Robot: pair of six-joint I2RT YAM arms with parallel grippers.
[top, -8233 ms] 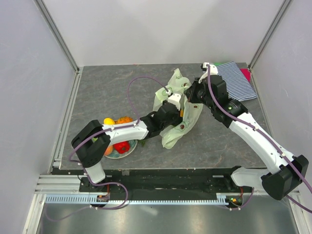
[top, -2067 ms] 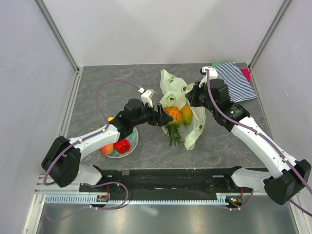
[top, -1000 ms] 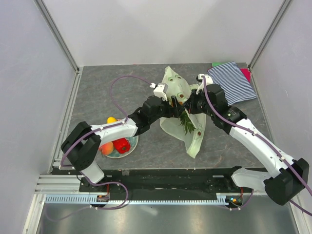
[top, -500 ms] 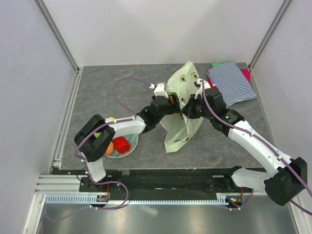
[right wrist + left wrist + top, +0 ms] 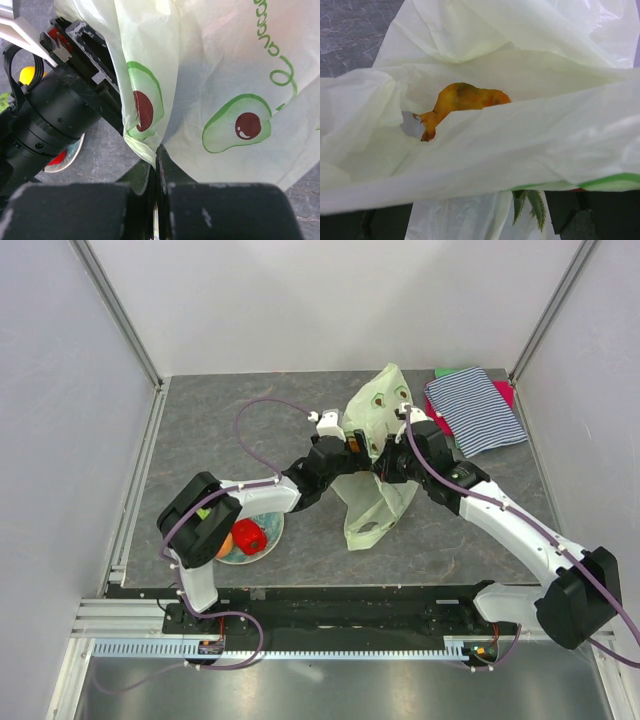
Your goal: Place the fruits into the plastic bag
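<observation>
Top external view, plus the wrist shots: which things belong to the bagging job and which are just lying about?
Job: plastic bag; mango inside it; pineapple leaves; red fruit and orange fruit on the plate.
Lying about: the plate itself; striped cloth; pink item at its edge.

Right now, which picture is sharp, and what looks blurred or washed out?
Top external: evenly lit, sharp. Left wrist: the plastic bag fills it, near folds soft, top right glaring white. Right wrist: avocado prints crisp, jaws below a dark blur.
</observation>
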